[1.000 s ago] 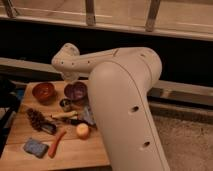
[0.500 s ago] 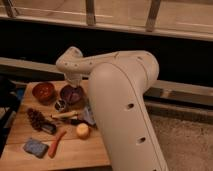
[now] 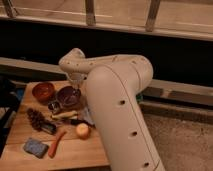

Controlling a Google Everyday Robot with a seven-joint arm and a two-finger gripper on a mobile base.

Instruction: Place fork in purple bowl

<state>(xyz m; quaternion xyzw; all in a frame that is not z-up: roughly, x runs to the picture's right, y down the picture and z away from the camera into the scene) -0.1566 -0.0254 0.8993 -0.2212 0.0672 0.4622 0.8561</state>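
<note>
Only one camera view here, so here goes. The arm (image 3: 117,100) takes up most of the shot, reaching down over a wooden table (image 3: 75,152). The gripper (image 3: 76,86) sits right at the rim of the purple bowl (image 3: 67,95), on its right side, and honestly I can't tell whether it's holding anything.

The fork I can't pick out for sure. There's a thin pale thing (image 3: 65,115) lying just below the bowl, next to a dark cup (image 3: 54,106), but it could be the fork or something else. So it might be on the table.

My guess on handling: a small metal fork is light, stiff and slick, and lies nearly flat, so it's fiddly to pinch off wood. I'd grab across the handle near the middle, where it balances, not the tines. It won't break, but it could twist or slip out of a loose grip.

Other stuff around: orange bowl (image 3: 43,91), orange stick (image 3: 56,144), blue sponge (image 3: 36,148), a pinecone-looking thing (image 3: 36,119) and a yellow ball (image 3: 82,131).
</note>
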